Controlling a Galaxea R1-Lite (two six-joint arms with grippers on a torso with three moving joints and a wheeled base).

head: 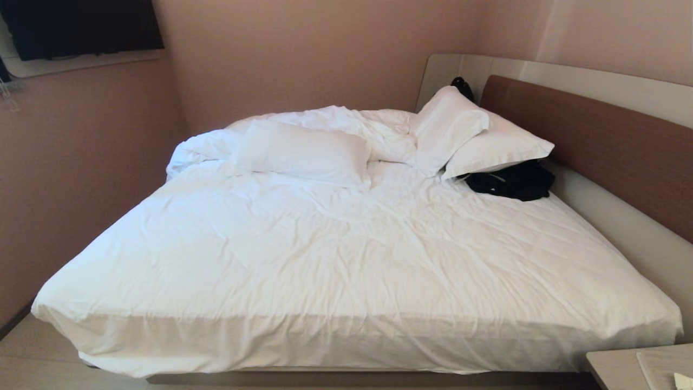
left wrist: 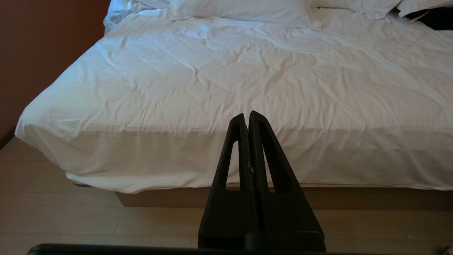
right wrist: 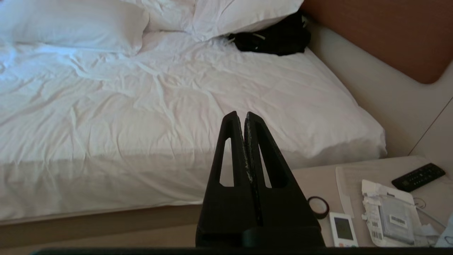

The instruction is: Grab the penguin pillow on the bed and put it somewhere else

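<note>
Although the task names a penguin pillow, no such pillow shows in any view: the bed (head: 346, 254) carries only plain white pillows, one lying flat (head: 303, 151) at the near side of the duvet and two propped (head: 476, 135) against the headboard (head: 595, 135), with a black garment (head: 511, 180) tucked beside them. Whether the penguin pillow sits under the heaped duvet, behind the white pillows, or off the bed cannot be told. Both grippers hang short of the mattress edge with nothing held: the left gripper (left wrist: 246, 115) has its fingers pressed together, tips over the near drop of the sheet, and the right gripper (right wrist: 241, 115) is likewise closed tight, with the garment far beyond its tips and a counter (right wrist: 318, 177) just beside its base bearing a remote (right wrist: 418, 176), a tape roll (right wrist: 318, 207) and packets. The main risk, as I judge it, is a mistaken target: with the pillow unseen, a reach could close on a white pillow or the dark garment instead. Fingers kept closed would only push soft bedding about, burying the pillow deeper. A swing of the right arm near the counter could also sweep the small items off.
</note>
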